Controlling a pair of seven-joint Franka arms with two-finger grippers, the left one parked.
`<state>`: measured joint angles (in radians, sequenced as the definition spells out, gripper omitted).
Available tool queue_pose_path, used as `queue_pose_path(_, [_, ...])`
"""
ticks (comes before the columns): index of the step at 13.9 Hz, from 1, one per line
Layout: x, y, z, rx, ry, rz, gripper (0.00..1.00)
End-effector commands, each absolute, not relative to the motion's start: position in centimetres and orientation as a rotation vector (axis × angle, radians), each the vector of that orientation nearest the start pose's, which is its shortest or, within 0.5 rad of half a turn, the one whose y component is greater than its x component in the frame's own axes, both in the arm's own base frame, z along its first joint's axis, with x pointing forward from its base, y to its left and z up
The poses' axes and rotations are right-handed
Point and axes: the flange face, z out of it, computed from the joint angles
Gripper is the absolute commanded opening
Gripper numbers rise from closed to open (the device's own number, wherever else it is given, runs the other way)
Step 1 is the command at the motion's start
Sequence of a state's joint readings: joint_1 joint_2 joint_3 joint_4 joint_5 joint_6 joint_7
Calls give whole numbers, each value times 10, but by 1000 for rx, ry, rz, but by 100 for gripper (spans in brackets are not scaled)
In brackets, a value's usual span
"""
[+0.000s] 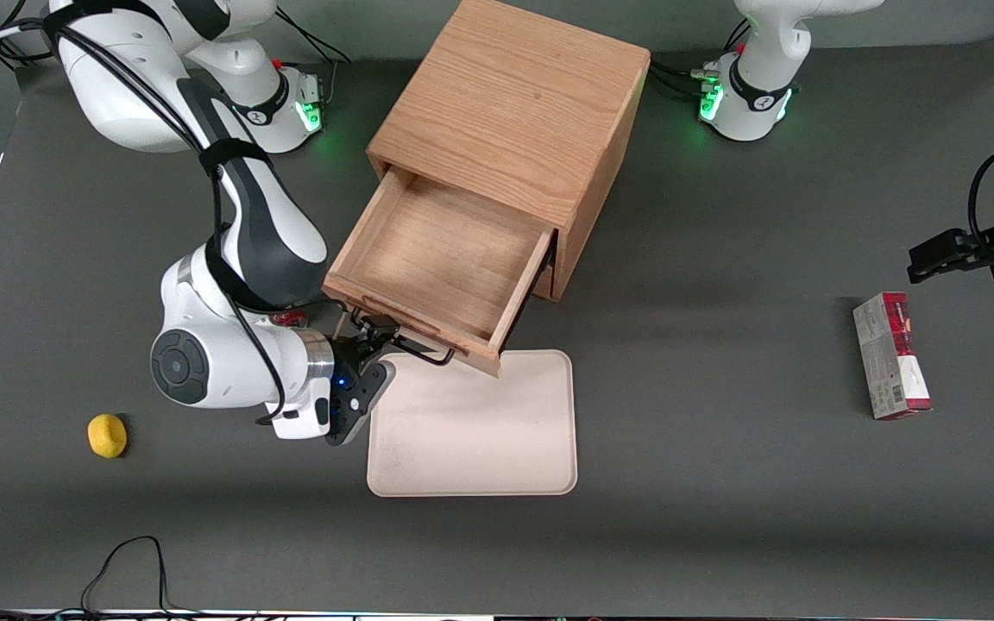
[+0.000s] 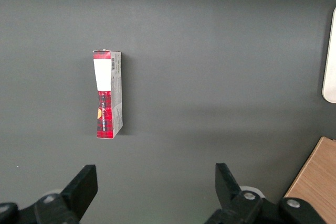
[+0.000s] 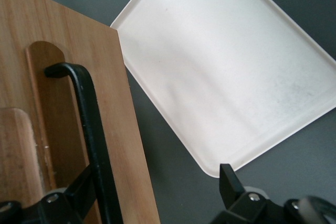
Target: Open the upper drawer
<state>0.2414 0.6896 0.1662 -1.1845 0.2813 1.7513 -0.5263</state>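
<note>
At the pulled-out upper drawer [image 1: 445,259]'s front, the gripper [image 1: 374,345] spreads wide around its handle [image 3: 92,129].

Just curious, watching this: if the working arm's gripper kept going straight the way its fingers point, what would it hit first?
Probably the upper drawer: the open gripper straddles its black wire handle, fingers pointing at the wood front, so handle or front comes first. Depth is hard to judge.

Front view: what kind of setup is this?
Likely a robot lab bench. The end effector sits open at the pulled-out light-wood upper drawer; cream rectangular tray, small yellow ball, red-and-white carton lie as props on grey tabletop.
</note>
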Motion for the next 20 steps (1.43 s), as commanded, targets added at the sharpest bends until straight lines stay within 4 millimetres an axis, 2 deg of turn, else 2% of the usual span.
queue_pose_path(1, [688,275,385,-2513,-1118,56,100])
queue_pose_path(8, [695,269,387,-2526,-1096,-1,100])
queue_pose_path(14, [706,255,390,-2547,-1062,-69,100])
queue_pose_path(20, [710,252,393,-2555,-1050,-105,100])
